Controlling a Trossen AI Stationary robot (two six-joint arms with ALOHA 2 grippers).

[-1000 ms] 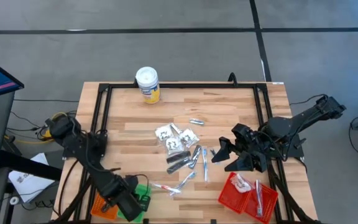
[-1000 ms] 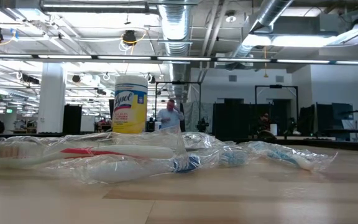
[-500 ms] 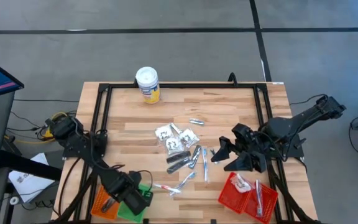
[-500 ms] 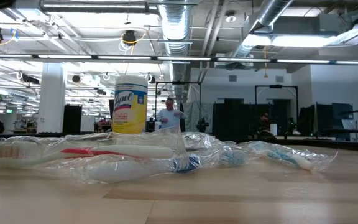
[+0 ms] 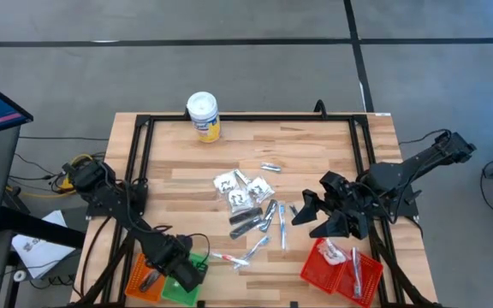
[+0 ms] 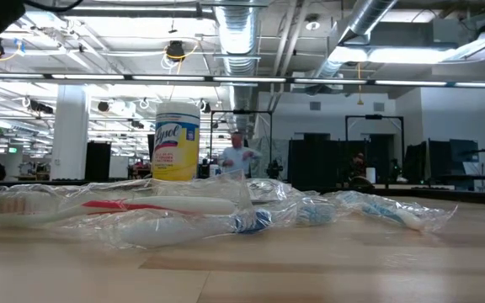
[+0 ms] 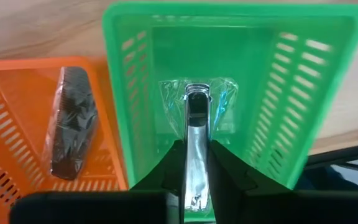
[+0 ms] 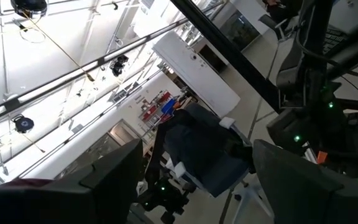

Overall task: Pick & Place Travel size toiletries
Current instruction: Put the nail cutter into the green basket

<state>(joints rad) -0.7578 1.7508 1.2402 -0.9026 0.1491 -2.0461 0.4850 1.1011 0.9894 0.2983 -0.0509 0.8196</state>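
- High view: the left gripper [image 5: 181, 272] hangs over the green mesh basket [image 5: 197, 262] at the table's near-left corner, next to the orange mesh basket [image 5: 135, 281]. The right gripper [image 5: 302, 210] waits just beside the scattered travel size toiletries [image 5: 251, 205] mid-table, above the red mesh basket [image 5: 325, 269].
- Low view: clear-wrapped toothbrushes [image 6: 125, 210] lie on the pale butcher-block wooden table [image 6: 327, 269]; behind stands a white-lidded yellow wipes canister [image 6: 176, 140], then an open workshop with ducts, strip lights and a distant person [image 6: 237, 156].
- Left wrist view: the left fingers [image 7: 229, 177] are pinched almost closed on a slim silvery wrapped nail clipper [image 7: 197, 140] inside the green basket. A dark wrapped comb [image 7: 72, 121] lies in the orange one.
- Right wrist view: the right fingers [image 8: 114, 171] stand wide apart, holding nothing, aimed level at an office chair.
- Risk, as I judge it: the crinkly wrapper could cling to a finger on release and lift out, or snag the mesh wall.
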